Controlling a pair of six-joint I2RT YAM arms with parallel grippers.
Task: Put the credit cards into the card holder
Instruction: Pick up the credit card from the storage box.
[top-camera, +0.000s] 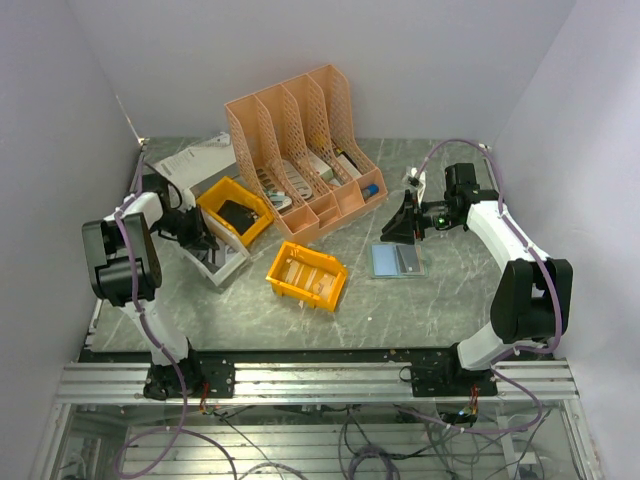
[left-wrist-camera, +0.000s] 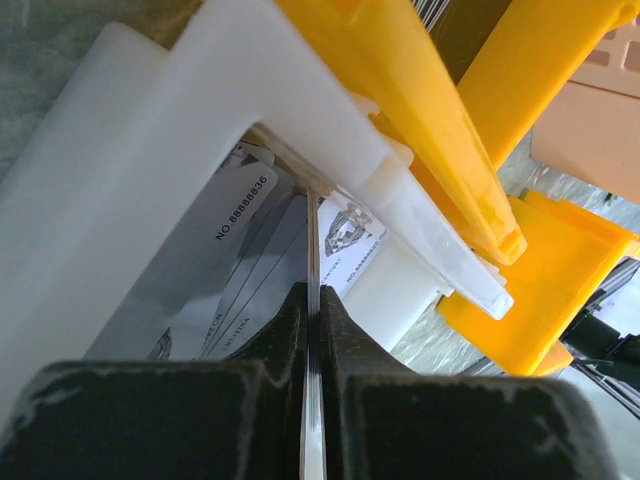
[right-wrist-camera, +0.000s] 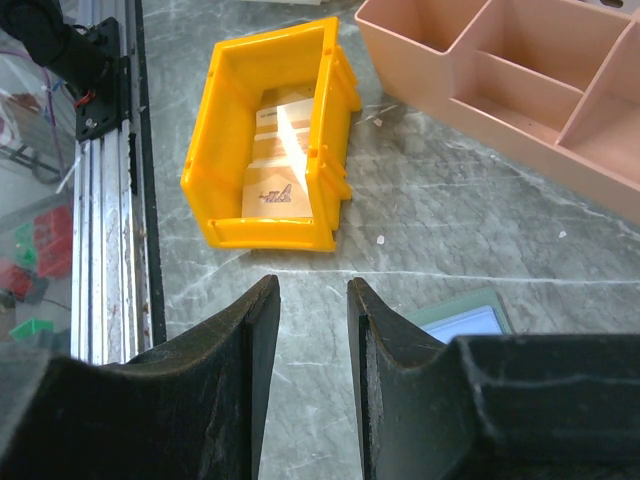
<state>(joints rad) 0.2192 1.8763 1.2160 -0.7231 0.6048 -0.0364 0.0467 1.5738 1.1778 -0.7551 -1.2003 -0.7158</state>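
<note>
From above, the left hand (top-camera: 197, 233) reaches into a white bin (top-camera: 225, 268) at its fingertips. The right hand (top-camera: 408, 226) hangs close beside the open card holder (top-camera: 398, 260) (blue inside facing up) on the tabletop (top-camera: 400, 310).

Left wrist: the left hand (left-wrist-camera: 313, 300) is pinched tight on a thin card (left-wrist-camera: 312, 240), edge-on between its fingers. More pale cards (left-wrist-camera: 235, 215) lie beneath it in the white bin (left-wrist-camera: 130, 150).

Right wrist: the right hand (right-wrist-camera: 312, 285) stands narrowly parted, holding nothing. The card holder (right-wrist-camera: 465, 322) is just right of its fingers, and a yellow bin (right-wrist-camera: 335, 120) with tan cards (right-wrist-camera: 275, 190) sits ahead.
</note>
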